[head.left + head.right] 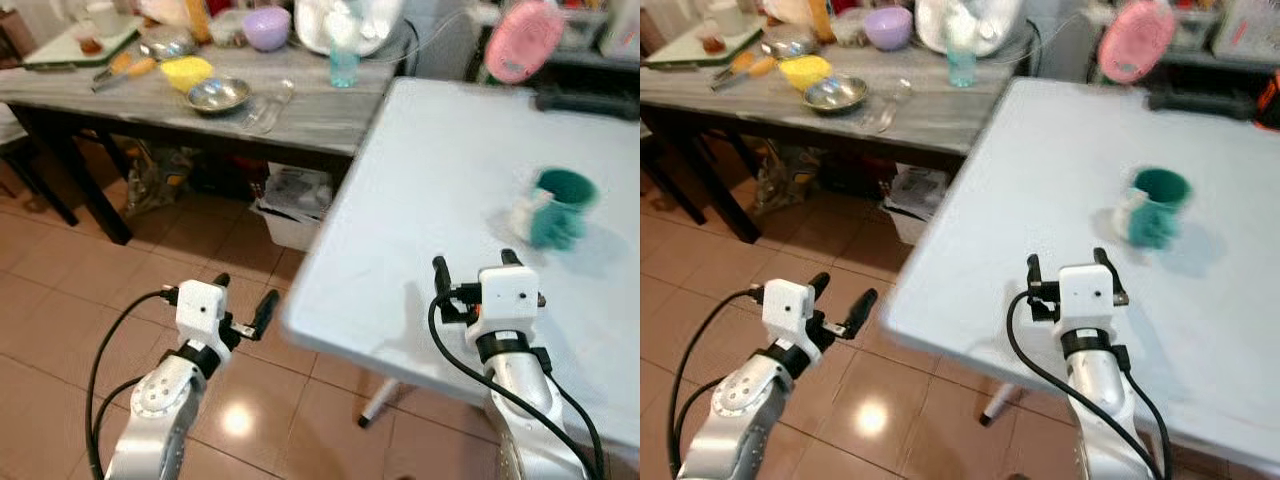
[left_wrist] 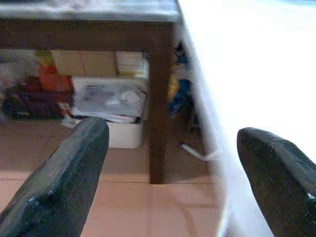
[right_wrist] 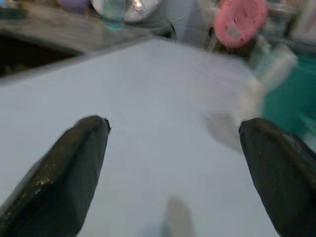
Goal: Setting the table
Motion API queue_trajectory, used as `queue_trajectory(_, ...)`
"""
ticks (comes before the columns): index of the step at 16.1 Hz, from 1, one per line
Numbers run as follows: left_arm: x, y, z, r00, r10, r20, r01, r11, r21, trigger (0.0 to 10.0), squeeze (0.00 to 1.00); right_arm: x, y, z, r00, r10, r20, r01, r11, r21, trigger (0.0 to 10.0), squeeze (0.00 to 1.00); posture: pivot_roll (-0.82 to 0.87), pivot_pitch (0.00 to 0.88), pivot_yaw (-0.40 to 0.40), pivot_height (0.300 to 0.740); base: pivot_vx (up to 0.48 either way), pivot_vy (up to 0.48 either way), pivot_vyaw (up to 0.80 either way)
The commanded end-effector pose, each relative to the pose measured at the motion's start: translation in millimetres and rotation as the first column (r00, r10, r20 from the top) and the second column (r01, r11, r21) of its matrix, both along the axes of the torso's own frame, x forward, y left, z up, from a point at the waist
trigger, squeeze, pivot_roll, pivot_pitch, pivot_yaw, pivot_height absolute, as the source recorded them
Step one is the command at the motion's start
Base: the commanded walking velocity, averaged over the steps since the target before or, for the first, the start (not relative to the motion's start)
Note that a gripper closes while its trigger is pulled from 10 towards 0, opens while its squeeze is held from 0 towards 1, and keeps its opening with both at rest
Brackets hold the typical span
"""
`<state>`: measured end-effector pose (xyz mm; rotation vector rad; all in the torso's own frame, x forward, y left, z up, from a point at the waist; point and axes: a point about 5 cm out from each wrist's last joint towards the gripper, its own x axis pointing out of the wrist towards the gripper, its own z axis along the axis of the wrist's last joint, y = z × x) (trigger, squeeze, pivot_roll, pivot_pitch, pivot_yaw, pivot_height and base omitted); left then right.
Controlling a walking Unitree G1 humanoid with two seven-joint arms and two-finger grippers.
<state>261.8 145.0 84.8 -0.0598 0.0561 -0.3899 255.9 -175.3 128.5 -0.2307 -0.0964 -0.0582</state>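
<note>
**A:** Where is the cup right now?

**B:** The green mug (image 1: 560, 206) stands on the pale blue surface (image 1: 420, 200), toward its right side and farther out than the arms. It looks blurred, and something whitish sits against its left side; I cannot tell what that is.

**A:** And the right tool?

**B:** The right tool (image 1: 476, 264) hangs over the near part of the pale surface, short of the mug and a little left of it. Its two black fingers (image 3: 69, 173) are spread wide and released, nothing between them. In the right wrist view the mug (image 3: 291, 98) lies ahead, near the right finger but apart from it.

**A:** The left one?

**B:** The left tool (image 1: 244, 297) is over the tiled floor (image 1: 60, 330), just left of the pale surface's near corner and about level with its edge. Its fingers (image 2: 64, 177) are also parted and released, holding nothing. Its wrist view looks along the edge of the pale surface toward a white box of papers (image 2: 111, 111) under the far table.

**A:** What is on that far table?

**B:** The grey wooden surface (image 1: 310, 110) at far left carries a steel bowl (image 1: 217, 94), a yellow item (image 1: 186, 71), a purple bowl (image 1: 266, 27), a clear teal glass (image 1: 343, 66) and a tray (image 1: 75, 45) at its far left end. A pink round object (image 1: 524, 40) stands beyond the far edge of the pale surface.
</note>
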Motion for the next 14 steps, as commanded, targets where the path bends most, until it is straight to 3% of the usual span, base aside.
queue_trajectory(1, 0.2, -2.5, 2.3, 1.000, -0.025, 0.009, 0.025, 1.000, 0.014, 10.0, 0.00, -0.5, -1.2, 0.3, 1.000, -0.016, 0.004, 0.016, 1.000, 0.000, 10.0, 0.00, -0.08, 0.113, 0.081, 0.740, 0.000, -0.322, 0.00)
queue_trajectory(4, 0.4, -3.6, 3.6, 0.999, -0.033, 0.013, 0.033, 0.999, 0.018, 10.0, 0.00, -1.8, -2.0, 0.2, 1.000, -0.028, 0.007, 0.028, 1.000, 0.000, 10.0, 0.00, -0.08, 0.116, 0.084, 0.740, 0.000, -0.302, 0.00)
queue_trajectory(8, -1.6, -4.8, 5.8, 0.999, -0.048, 0.017, 0.048, 0.999, -0.004, 10.0, 0.00, -2.9, -3.6, 2.0, 0.998, -0.067, 0.020, 0.067, 0.998, 0.003, 10.0, 0.00, -0.08, 0.124, 0.087, 0.740, 0.000, 0.000, 0.00)
queue_trajectory(10, -4.8, -10.2, 13.3, 0.991, -0.120, 0.052, 0.122, 0.991, -0.056, 10.0, 0.00, -2.6, -7.6, 5.2, 0.994, -0.102, 0.034, 0.102, 0.995, -0.010, 10.0, 0.00, -0.08, 0.131, 0.089, 0.740, 0.000, 0.000, 0.00)
queue_trajectory(14, -9.5, -18.8, 19.1, 0.966, -0.249, 0.072, 0.254, 0.964, -0.077, 10.0, 0.00, 3.4, -12.6, 13.3, 0.990, -0.127, 0.061, 0.129, 0.991, -0.021, 10.0, 0.00, -0.09, 0.140, 0.094, 0.740, 0.000, 0.000, 0.00)
